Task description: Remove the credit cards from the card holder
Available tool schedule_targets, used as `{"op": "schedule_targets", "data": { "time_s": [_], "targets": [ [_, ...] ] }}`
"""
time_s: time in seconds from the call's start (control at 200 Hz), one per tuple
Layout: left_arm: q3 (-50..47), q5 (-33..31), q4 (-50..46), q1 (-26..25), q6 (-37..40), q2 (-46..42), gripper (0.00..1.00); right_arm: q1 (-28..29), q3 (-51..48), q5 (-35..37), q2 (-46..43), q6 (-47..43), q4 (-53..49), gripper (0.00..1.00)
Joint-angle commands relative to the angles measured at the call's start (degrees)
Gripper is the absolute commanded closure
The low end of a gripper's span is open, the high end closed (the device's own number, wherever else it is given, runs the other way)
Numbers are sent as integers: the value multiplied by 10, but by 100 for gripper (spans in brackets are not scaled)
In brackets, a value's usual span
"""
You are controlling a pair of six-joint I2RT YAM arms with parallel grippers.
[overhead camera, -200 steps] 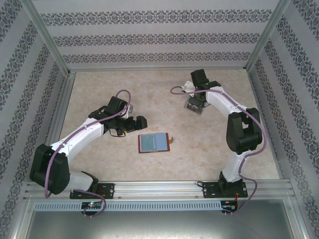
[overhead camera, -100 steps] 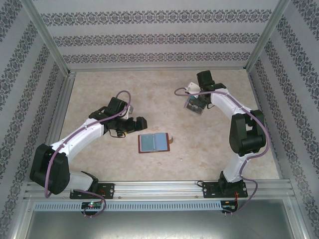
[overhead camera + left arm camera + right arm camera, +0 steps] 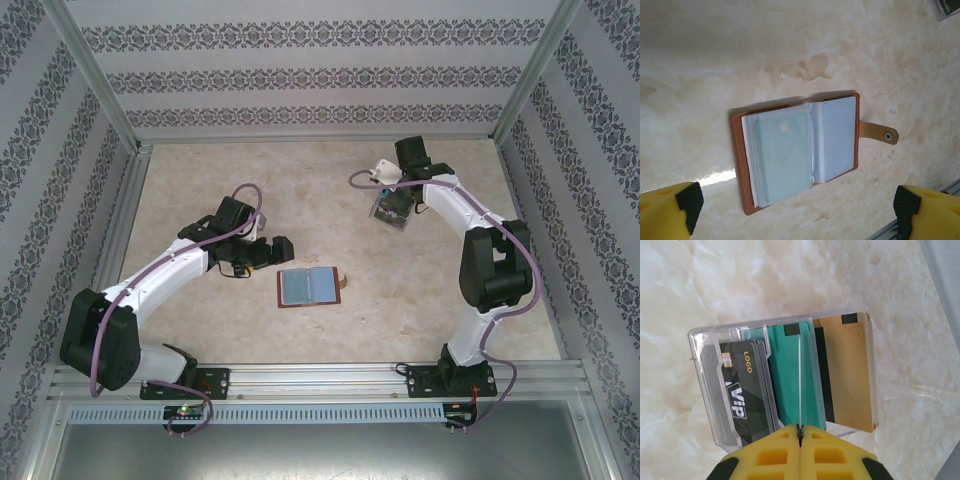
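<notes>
We see a big pale table with patterned walls around it. Two white and black arms sit at its near edge. The left arm reaches in toward the middle. The right arm bends up and over to the far right part of the table.

Under the right arm's end is a clear plastic box. It rests on the table, well apart from the card holder. The card holder lies open and flat near the middle of the table, between the two arms and near the left arm's end. It is brown outside, with pale blue pockets inside.

The credit cards in the box stand in three rows: dark grey, teal and tan. One pale teal card sits in the left pocket of the card holder.

The left gripper hangs above the card holder. Its yellow fingers are far apart, with nothing between them. The right gripper is right over the teal row, with its fingers pressed tight together. A thin pale line runs up from between them, and we cannot tell what it is.

The small snap tab sticks out of the card holder's right side.
</notes>
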Motion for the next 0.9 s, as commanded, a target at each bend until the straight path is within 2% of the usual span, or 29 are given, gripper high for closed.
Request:
{"op": "schedule_targets", "data": {
  "time_s": [0.0,0.754,0.894],
  "targets": [
    [-3,0,-10,6,-2,-7,0,1,10,-15,19,-5,3,100],
    [-4,-2,-17,12,-3,-10,0,-23,12,-20,63,24,18,100],
    [-7,-2,-16,12,-5,-12,0,-24,18,-9,68,28,19,98]
  ]
}}
